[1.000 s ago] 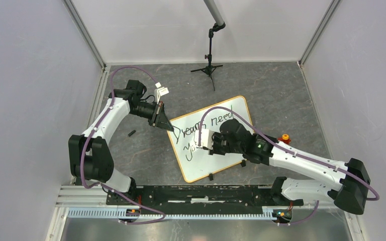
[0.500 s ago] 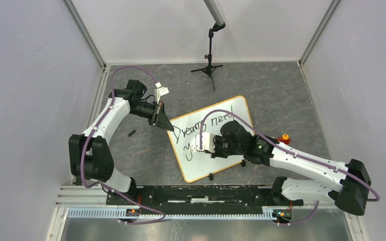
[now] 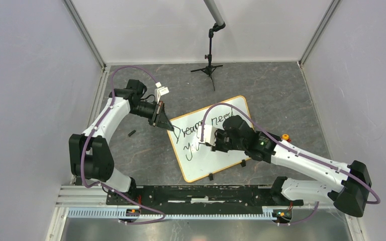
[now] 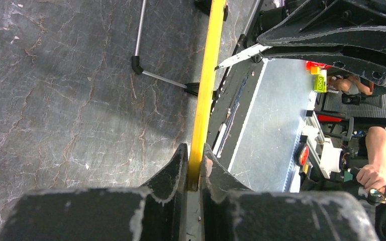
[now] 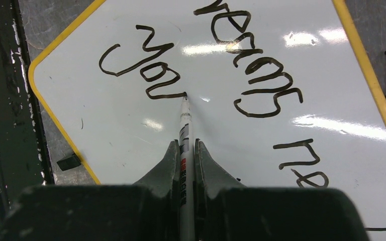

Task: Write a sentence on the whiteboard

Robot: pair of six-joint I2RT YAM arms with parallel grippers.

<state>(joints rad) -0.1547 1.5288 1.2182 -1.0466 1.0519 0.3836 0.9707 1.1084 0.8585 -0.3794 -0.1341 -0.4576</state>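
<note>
Overall, grey tabletop point(image 3: 281, 95) (cracked), whiteboard point(image 3: 203, 163), white walls point(image 3: 30, 75)

Bright, even light from above fills the top view, and shadows there are soft and short. In the right wrist view, white glare patches streak the glossy white rectangular whiteboard point(image 5: 130, 145). The left wrist view is dimmer, with a dull sheen on the dark grey cracked-stone tabletop point(image 4: 55, 100) and a blurred near edge.

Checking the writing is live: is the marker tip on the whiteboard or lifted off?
On it: the marker, clamped in the right gripper, has its tip meeting the whiteboard where the lettering ends.
</note>
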